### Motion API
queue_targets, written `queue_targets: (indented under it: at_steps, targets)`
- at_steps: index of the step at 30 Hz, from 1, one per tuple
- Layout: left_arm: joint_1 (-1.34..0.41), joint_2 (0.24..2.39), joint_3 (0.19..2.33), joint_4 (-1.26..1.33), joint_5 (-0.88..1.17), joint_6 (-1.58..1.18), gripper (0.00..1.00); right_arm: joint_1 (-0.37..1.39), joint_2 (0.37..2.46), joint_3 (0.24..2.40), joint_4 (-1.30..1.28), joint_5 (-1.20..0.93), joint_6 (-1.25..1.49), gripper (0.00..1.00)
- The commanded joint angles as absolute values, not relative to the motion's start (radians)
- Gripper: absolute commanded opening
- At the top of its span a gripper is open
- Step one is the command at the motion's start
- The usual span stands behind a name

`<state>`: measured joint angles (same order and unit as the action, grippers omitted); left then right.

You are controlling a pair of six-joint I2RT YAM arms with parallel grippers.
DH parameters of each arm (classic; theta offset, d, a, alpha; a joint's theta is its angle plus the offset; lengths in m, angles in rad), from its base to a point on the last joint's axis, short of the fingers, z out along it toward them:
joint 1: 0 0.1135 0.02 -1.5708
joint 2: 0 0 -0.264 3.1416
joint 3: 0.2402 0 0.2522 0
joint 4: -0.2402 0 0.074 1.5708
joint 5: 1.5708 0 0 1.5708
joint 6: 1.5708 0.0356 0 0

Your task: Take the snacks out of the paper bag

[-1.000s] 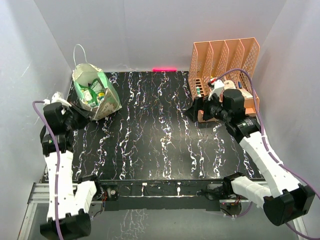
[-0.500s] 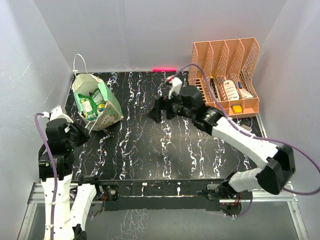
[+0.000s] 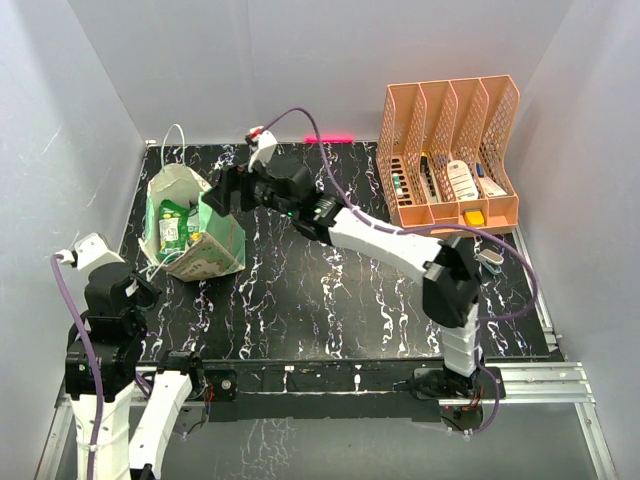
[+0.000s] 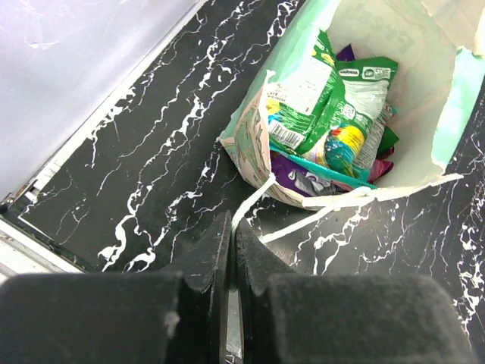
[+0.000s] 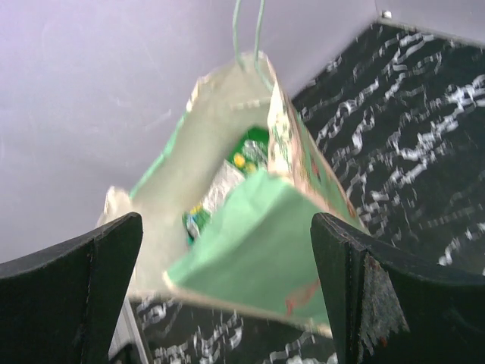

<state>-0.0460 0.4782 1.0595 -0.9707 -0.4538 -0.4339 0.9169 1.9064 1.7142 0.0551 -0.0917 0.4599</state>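
You had a matt, creased paper bag (image 4: pixel 413 106) holding glossy, crinkled film snacks (image 4: pixel 314 91) on a smooth black marble-patterned table (image 4: pixel 151 167) with a slight sheen; the organizer (image 3: pixel 452 108) looked like matt perforated plastic

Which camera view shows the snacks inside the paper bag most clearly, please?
Left wrist: snacks lie sharp inside the open paper bag. Top external shows small green patches; right wrist, a blurred glimpse.

Two white-shelled arms (image 3: pixel 385 240) with black joints, thin purple cables (image 3: pixel 300 110), matte black fingers (image 5: pixel 72 296)
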Motion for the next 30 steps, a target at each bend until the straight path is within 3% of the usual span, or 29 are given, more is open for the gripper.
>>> queue_targets:
  at_steps: [1,9,15,17,19,24,30]
  targets:
    - [-0.058,0.463,1.087,-0.980,-0.566,-0.439,0.00,0.923,2.045,1.928,0.199,-0.044,0.503,0.98]
    - [-0.064,0.460,1.089,-0.982,-0.568,-0.437,0.00,0.925,2.362,2.267,0.342,-0.018,0.477,0.96]
    - [-0.065,0.472,1.093,-0.978,-0.569,-0.431,0.00,0.926,2.529,2.478,0.446,0.024,0.456,0.85]
    - [-0.064,0.480,1.098,-0.974,-0.568,-0.431,0.00,0.926,2.547,2.493,0.485,0.046,0.446,0.79]
    - [-0.064,0.488,1.100,-0.967,-0.564,-0.428,0.00,0.926,2.563,2.515,0.511,0.054,0.432,0.64]
    - [-0.065,0.513,1.118,-0.945,-0.553,-0.420,0.00,0.919,2.569,2.540,0.524,0.065,0.422,0.09]
    - [-0.065,0.558,1.149,-0.908,-0.506,-0.407,0.03,0.918,2.282,2.163,0.564,0.194,0.359,0.07]
